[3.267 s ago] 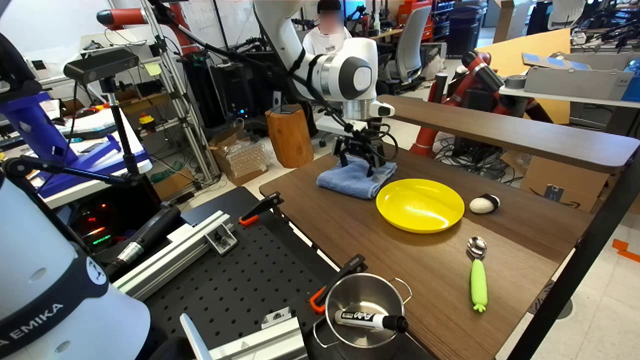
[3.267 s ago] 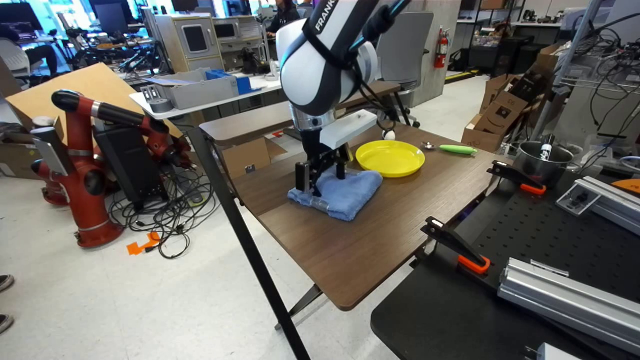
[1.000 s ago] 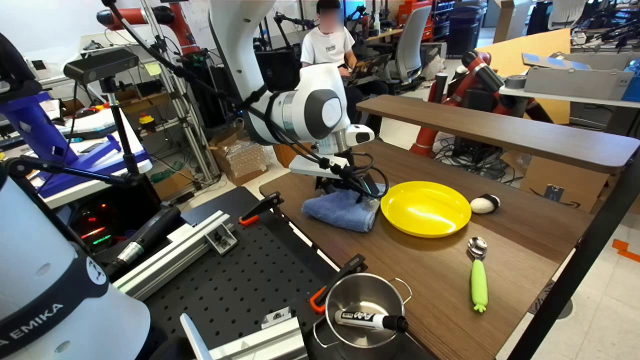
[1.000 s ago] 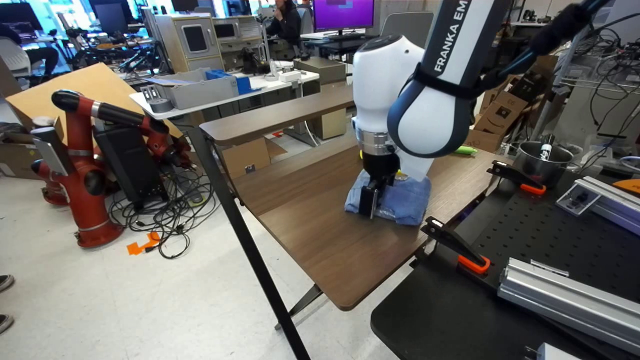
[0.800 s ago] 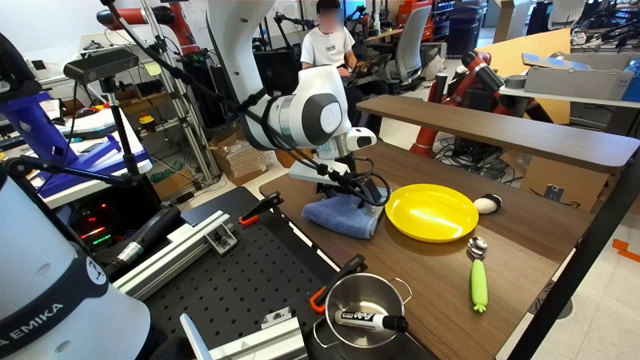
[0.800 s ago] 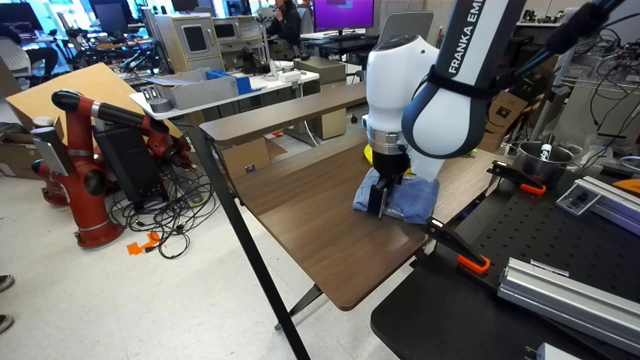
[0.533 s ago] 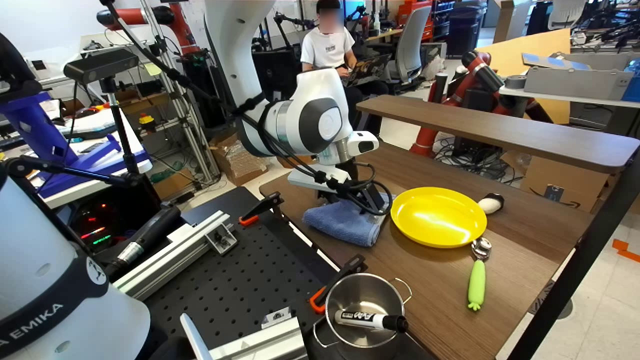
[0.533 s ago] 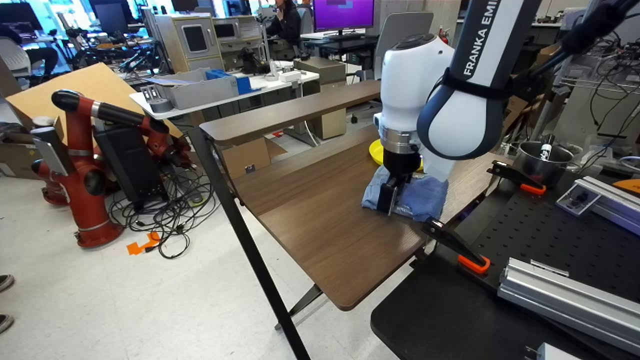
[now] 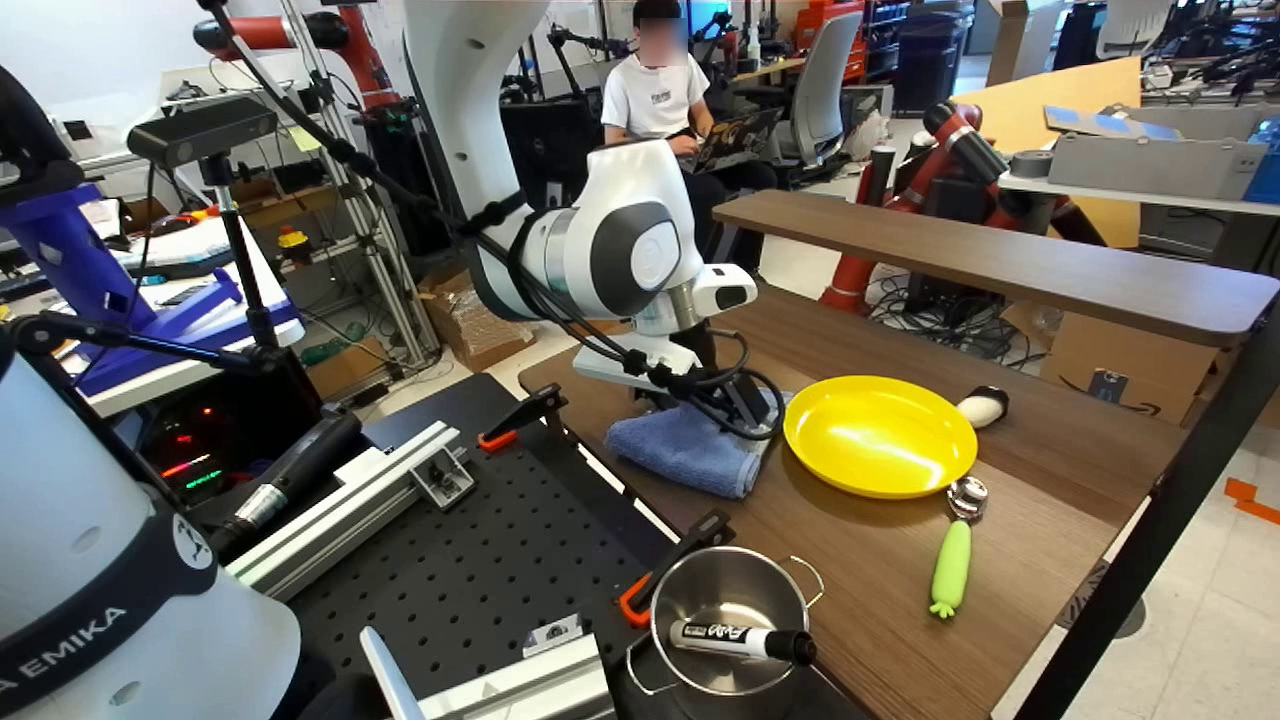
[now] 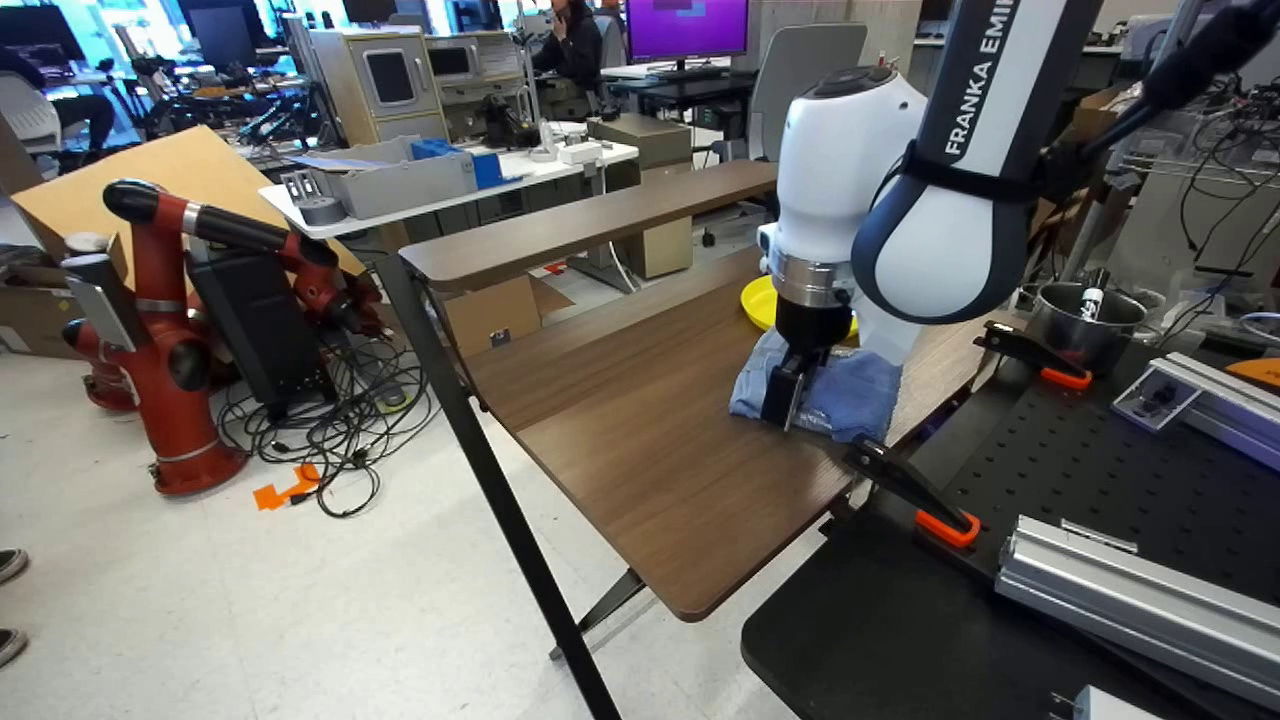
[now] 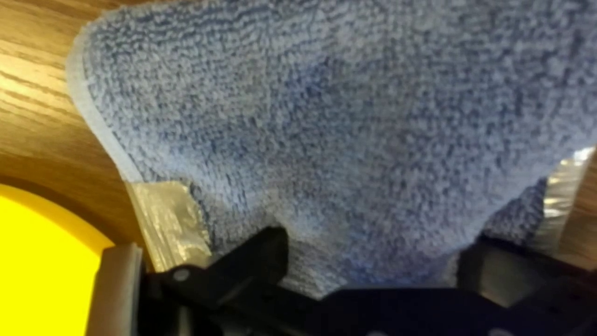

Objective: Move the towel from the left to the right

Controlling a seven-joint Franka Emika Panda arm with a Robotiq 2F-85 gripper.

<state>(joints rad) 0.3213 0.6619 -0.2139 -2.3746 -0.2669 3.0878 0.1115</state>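
Note:
The towel point(image 9: 690, 452) is a folded light-blue cloth with strips of shiny tape. It lies on the wooden table beside the yellow bowl point(image 9: 880, 437). In the other exterior angle the towel point(image 10: 850, 395) is near the table edge, by a clamp. My gripper point(image 10: 800, 390) points down into the towel, with one finger hidden. In the wrist view my gripper point(image 11: 371, 252) has cloth bunched between its spread fingers, touching both; it is open, not shut on the towel point(image 11: 303, 130). The bowl point(image 11: 42, 261) is at the lower left there.
A green-handled scoop point(image 9: 952, 568) touches or nearly touches the bowl's rim. A black-and-white egg-shaped object point(image 9: 983, 407) is at the bowl's far side. A pot point(image 9: 728, 560) with a marker stands in front. Clamps point(image 9: 680, 560) hold the table edge. A raised shelf point(image 9: 1000, 265) runs behind.
My gripper and towel have moved together toward the clamped edge and turned; in the last half second they moved slightly. The bowl was pushed along, and the scoop and egg-shaped object shifted.

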